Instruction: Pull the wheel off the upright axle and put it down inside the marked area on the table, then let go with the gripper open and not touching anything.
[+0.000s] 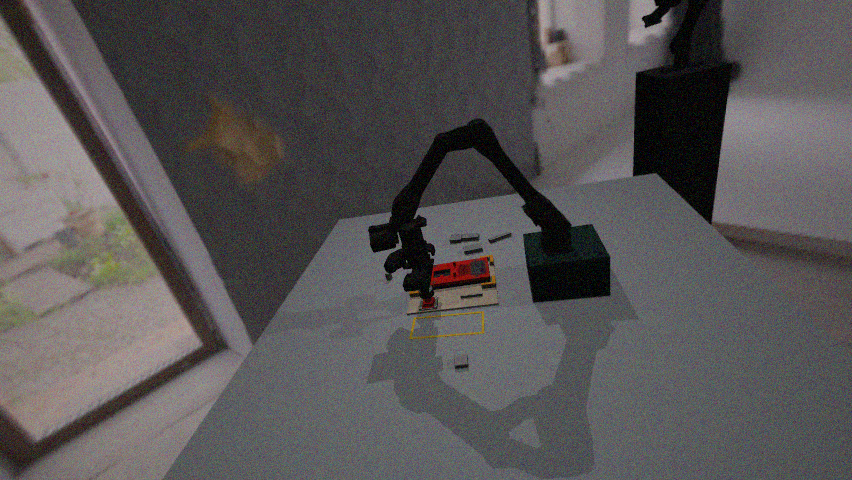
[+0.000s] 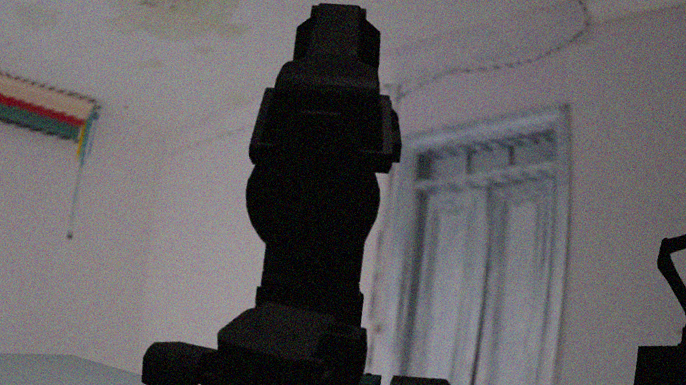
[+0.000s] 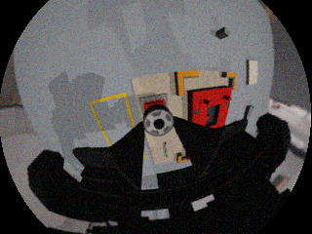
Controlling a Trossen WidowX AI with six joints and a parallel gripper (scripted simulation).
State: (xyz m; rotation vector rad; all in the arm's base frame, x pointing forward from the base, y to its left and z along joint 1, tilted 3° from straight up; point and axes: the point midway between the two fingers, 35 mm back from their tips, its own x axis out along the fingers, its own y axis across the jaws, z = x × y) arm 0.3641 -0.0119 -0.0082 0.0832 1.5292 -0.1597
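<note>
1. Black tyre and pale grey hub are forming the wheel (image 3: 158, 121); dark oval patches are ringing its dark round centre.
2. The tool (image 1: 426, 293) (image 3: 158, 121) is clamping the wheel between its two fingers.
3. The wheel is sitting above the beige board (image 1: 454, 300) (image 3: 164, 150), near its red block (image 1: 428, 303) (image 3: 154, 103); whether it is touching the axle, one cannot tell.
4. A yellow outline (image 1: 447, 336) (image 3: 99, 122) is marking the desk (image 1: 685, 357) (image 2: 89, 377) (image 3: 146, 39) beside the board.
</note>
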